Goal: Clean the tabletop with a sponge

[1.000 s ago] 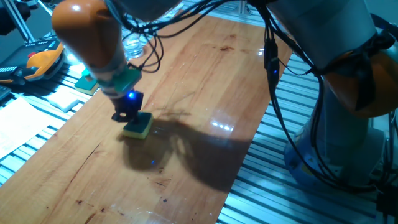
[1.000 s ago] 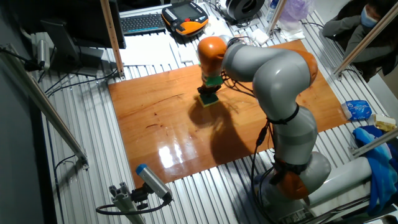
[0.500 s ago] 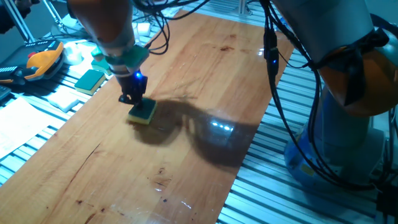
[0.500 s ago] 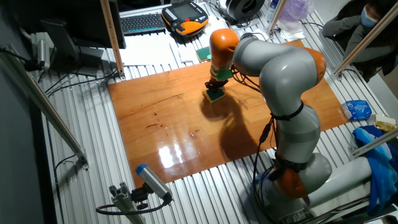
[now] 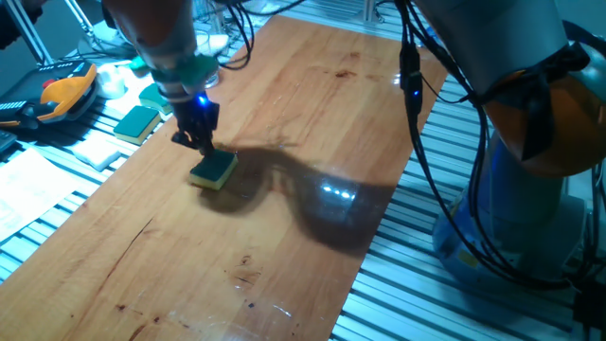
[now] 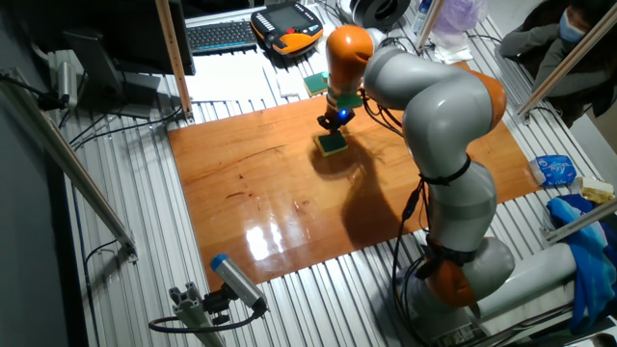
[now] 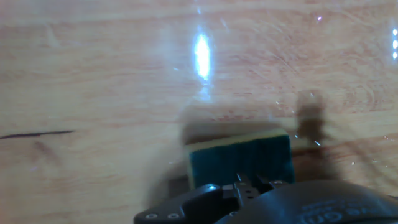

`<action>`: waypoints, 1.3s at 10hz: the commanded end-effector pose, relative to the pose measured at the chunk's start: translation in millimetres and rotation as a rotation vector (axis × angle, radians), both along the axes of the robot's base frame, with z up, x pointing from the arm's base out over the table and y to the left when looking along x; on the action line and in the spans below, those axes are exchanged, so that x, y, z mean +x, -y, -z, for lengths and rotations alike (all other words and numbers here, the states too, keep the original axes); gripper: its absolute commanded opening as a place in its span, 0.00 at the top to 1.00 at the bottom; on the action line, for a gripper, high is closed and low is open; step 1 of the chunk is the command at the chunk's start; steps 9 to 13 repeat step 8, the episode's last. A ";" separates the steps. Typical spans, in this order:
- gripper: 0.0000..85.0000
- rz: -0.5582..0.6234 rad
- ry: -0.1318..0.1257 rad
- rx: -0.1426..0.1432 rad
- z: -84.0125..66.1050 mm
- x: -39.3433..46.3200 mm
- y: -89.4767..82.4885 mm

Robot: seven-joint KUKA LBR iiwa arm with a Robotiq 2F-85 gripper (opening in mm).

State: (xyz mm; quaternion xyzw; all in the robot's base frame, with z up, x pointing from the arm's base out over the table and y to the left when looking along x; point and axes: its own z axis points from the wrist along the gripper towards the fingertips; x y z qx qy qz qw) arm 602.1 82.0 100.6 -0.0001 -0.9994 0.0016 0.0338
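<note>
The sponge [image 5: 214, 170], dark green on top with a yellow body, lies flat on the reddish-brown tabletop [image 5: 312, 114] near its left side. It also shows in the other fixed view [image 6: 334, 144] and in the hand view [image 7: 239, 158]. My gripper [image 5: 201, 144] stands just above the sponge's left edge, fingers close together and pointing down. I cannot tell whether the tips touch it. The other fixed view shows the gripper [image 6: 336, 120] with a blue light lit, above the sponge. In the hand view the gripper [image 7: 252, 182] sits at the bottom edge, and no finger flanks the sponge.
Another green-and-yellow sponge [image 5: 137, 123] and a white foam block [image 5: 95, 147] lie on the ribbed aluminium frame left of the board. An orange pendant [image 5: 62, 92] and a keyboard [image 6: 222, 36] lie further out. The arm's cables [image 5: 417, 104] hang over the board's right edge.
The gripper slid the sponge along the board toward its far end, away from the camera. In the last half second the sponge stayed put while the gripper rose slightly off it.
</note>
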 end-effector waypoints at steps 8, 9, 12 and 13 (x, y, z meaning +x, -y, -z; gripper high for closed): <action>1.00 -0.048 0.007 0.034 -21.2 -22.3 -9.3; 1.00 -0.048 0.007 0.034 -21.2 -22.3 -9.3; 1.00 -0.048 0.007 0.034 -21.2 -22.3 -9.3; 1.00 -0.048 0.007 0.034 -21.2 -22.3 -9.3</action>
